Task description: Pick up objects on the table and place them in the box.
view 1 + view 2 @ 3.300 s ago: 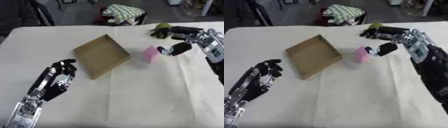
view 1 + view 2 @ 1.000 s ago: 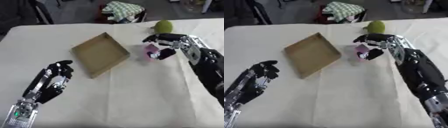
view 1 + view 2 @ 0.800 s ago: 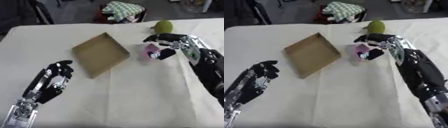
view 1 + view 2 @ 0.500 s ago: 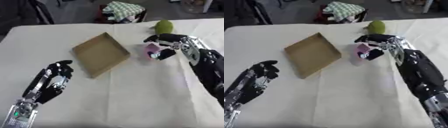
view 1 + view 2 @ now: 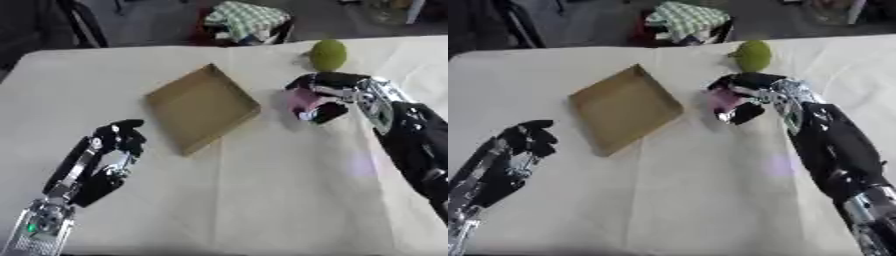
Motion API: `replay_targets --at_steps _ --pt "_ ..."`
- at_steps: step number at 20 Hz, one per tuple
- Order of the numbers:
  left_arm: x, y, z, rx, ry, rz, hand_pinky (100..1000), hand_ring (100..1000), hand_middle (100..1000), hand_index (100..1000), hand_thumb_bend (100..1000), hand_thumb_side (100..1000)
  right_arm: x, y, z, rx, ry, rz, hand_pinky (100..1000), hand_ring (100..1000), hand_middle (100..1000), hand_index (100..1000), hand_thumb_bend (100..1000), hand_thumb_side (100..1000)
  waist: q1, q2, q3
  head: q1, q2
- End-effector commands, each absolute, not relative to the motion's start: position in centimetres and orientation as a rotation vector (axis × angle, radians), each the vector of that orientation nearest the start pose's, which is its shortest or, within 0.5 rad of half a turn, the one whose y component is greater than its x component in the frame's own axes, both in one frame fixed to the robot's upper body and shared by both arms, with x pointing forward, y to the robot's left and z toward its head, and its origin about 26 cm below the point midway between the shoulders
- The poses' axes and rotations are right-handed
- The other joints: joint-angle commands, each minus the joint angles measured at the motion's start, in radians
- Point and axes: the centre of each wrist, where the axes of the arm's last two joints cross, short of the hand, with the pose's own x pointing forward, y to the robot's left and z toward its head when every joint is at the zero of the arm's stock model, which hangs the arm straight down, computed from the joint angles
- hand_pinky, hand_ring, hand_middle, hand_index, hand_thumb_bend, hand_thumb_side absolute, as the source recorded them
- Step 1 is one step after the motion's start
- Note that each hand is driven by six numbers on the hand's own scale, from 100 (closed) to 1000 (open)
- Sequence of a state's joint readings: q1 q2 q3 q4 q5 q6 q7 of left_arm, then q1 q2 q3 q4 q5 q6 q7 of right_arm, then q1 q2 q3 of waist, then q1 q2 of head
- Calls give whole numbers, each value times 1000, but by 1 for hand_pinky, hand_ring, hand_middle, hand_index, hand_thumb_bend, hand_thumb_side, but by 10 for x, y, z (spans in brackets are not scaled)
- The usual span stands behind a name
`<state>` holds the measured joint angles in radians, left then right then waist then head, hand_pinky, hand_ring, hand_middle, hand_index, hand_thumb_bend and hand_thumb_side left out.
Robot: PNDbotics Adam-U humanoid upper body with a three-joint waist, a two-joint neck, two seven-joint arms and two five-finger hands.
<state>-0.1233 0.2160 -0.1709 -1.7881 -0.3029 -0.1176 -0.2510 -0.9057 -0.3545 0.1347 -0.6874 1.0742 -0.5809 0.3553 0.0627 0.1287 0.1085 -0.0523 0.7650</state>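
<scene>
Your right hand (image 5: 337, 95) has its fingers and thumb round the small pink block-shaped object (image 5: 304, 100), just right of the shallow brown cardboard box (image 5: 201, 106) on the cream-clothed desk (image 5: 262, 200). It looks light and compact, so you can likely carry it by its two sides once your fingers close on it. A round green fruit (image 5: 328, 54) sits just behind. Your left hand (image 5: 114, 150) hovers at left, fingers curled on nothing. A moment ago your right hand hovered spread beside the pink object; now its open fingers are round it.
</scene>
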Motion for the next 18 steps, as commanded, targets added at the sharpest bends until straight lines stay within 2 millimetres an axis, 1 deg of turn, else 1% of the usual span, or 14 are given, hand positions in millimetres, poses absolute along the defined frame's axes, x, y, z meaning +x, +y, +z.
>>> replay_targets --at_steps 1,4,5,6,8,10,12,14,18 --pt "296 224 87 85 -1921 -832 623 601 609 864 100 711 483 -282 116 -647 -1344 1873 692 756 803 888 100 517 -2 -11 1 1 5" --pt "296 224 87 85 -1921 -832 623 602 609 864 100 712 483 -283 115 -648 -1340 1874 637 657 749 837 100 376 -2 -11 0 2 5" --pt "296 224 87 85 -1921 -832 623 602 609 864 100 712 483 -283 115 -650 -1341 1873 634 650 745 833 100 367 -1 -11 0 2 5" --pt "296 224 87 85 -1921 -832 623 602 609 864 100 712 483 -284 115 -653 -1345 1871 592 582 697 792 100 226 -2 -11 0 2 5" --pt "296 225 87 85 -1920 -831 623 602 608 864 100 713 483 -284 116 -661 -1364 1861 552 535 656 759 100 132 -2 -11 -1 2 5" --pt "296 225 87 85 -1920 -831 624 602 608 864 100 714 483 -285 119 -674 -1400 1843 506 486 614 736 100 118 -2 -11 -1 3 5" --pt "295 225 87 86 -1920 -831 624 602 608 864 100 714 484 -284 125 -689 -1448 1832 482 466 597 729 100 113 -3 -11 -1 3 5" --pt "295 225 87 85 -1919 -831 624 602 608 864 100 714 485 -282 131 -697 -1491 1828 464 453 589 725 100 108 -3 -12 -1 3 5" --pt "295 224 86 82 -1920 -833 624 602 608 864 100 715 486 -273 150 -696 -1596 1833 451 446 582 722 100 101 -4 -13 0 2 5"
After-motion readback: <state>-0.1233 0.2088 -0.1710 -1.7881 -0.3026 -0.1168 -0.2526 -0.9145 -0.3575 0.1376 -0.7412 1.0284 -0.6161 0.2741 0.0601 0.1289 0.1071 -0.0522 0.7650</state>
